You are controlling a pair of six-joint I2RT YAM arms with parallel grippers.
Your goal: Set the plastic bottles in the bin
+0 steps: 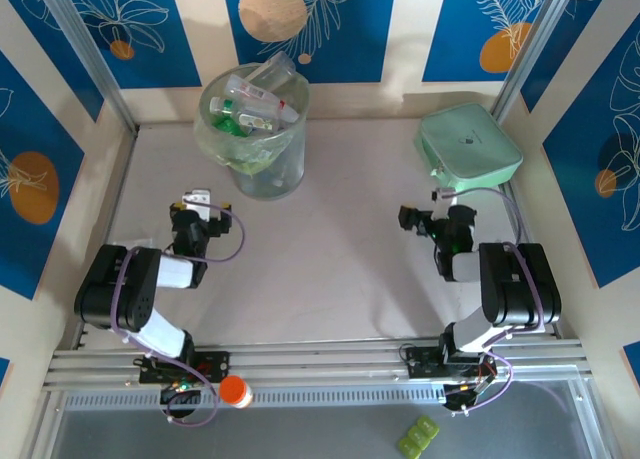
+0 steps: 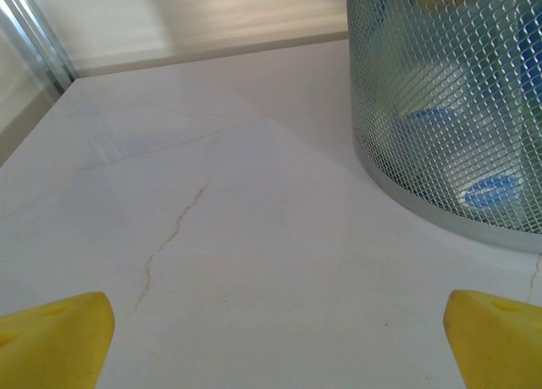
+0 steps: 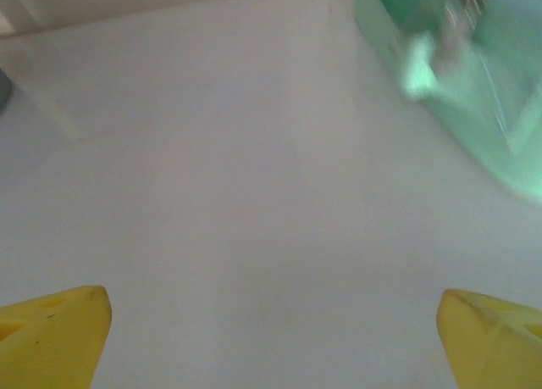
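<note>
The left hand (image 1: pixel 200 201) stands spread wide over bare tabletop (image 1: pixel 330 239), holding nothing. Its yellow fingertips (image 2: pixel 59 338) sit in the bottom corners of the left wrist view. The right hand (image 1: pixel 418 217) is equally spread and empty. In the top view, the bin (image 1: pixel 268 174) at upper left of centre is heaped with plastic bottles (image 1: pixel 255 104), clear and green, above a pale green liner. The left wrist view adds the bin's fine mesh wall with blue shapes behind it. The right wrist view catches a blurred mint-green case (image 3: pixel 457 75) at upper right.
</note>
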